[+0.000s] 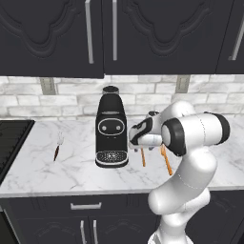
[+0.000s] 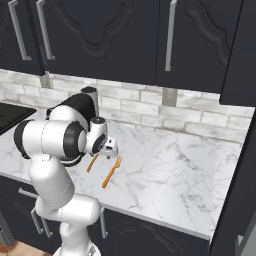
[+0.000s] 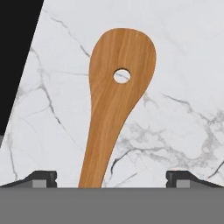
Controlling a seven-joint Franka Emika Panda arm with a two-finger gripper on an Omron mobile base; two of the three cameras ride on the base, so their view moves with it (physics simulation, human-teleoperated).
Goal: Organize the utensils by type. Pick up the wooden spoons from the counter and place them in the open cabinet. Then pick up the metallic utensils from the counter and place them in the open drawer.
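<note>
Left base view: my white arm rises from the lower right, and my gripper point(image 1: 143, 143) sits at frame centre, low over the marble counter point(image 1: 71, 171), just right of a black coffee machine point(image 1: 111, 127). My arm hides the fingertips here, so I can't read the jaws from this side. Two thin orange utensils lie on the counter just under my hand: a wooden spoon point(image 1: 142, 157) on the left, only its handle showing, and an orange fork point(image 1: 166, 159) to its right. A small silver fork with a dark handle point(image 1: 57, 147) lies at centre left, well apart from the others, left of the machine. Dark upper cabinets point(image 1: 114, 33) span the top, all shut.

Right base view: my arm fills the left half, gripper point(image 2: 107, 148) at centre left over the counter point(image 2: 170, 165). The spoon handle point(image 2: 92, 163) pokes out below my hand; the orange fork point(image 2: 112, 172) lies just beside it, to the right, prongs toward the wall.

Hand view: wooden spoon point(image 3: 114, 100) runs from bottom centre to upper centre, with a broad bowl that has a round hole in it, flat on the white marble point(image 3: 183, 87). My two fingertips point(image 3: 40, 178) sit at bottom left and bottom right, spread wide either side of the handle, not touching it. Nothing pinched.
</note>
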